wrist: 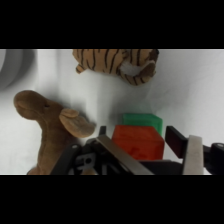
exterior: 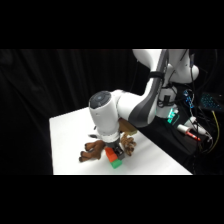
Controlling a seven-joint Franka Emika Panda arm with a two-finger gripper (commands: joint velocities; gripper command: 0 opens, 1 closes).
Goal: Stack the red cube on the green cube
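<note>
1. The red cube [wrist: 138, 142] sits between the fingers [wrist: 194, 154] of the gripper [wrist: 150, 157], which stand open on either side of it. In the wrist view it overlaps the green cube [wrist: 144, 120], whose top edge and far corner peek out behind it.
2. In the side view the red cube [exterior: 110, 154] is directly above the green cube [exterior: 116, 162], near the front edge of the counter [exterior: 67, 135]. The two faces already touch.
3. The step in hand looks like the retreat after the placement. To do it well, lift the open gripper straight up with no sideways drift, leaving the red cube resting on the green one, keeping the edges square to each other so it does not perch on a corner.
4. Spread the fingers only once the red cube rests flat; opening early would probably drop it askew or knock the green cube aside.
5. Lift away vertically. The brown plush animal [wrist: 47, 127] lies just beside the gripper, and the striped tiger toy [wrist: 117, 62] lies a little beyond the cubes, so a slanted retreat risks brushing a toy into the stack.
6. The grey curved shape at the edge of the wrist view is well apart and should not interfere.
</note>
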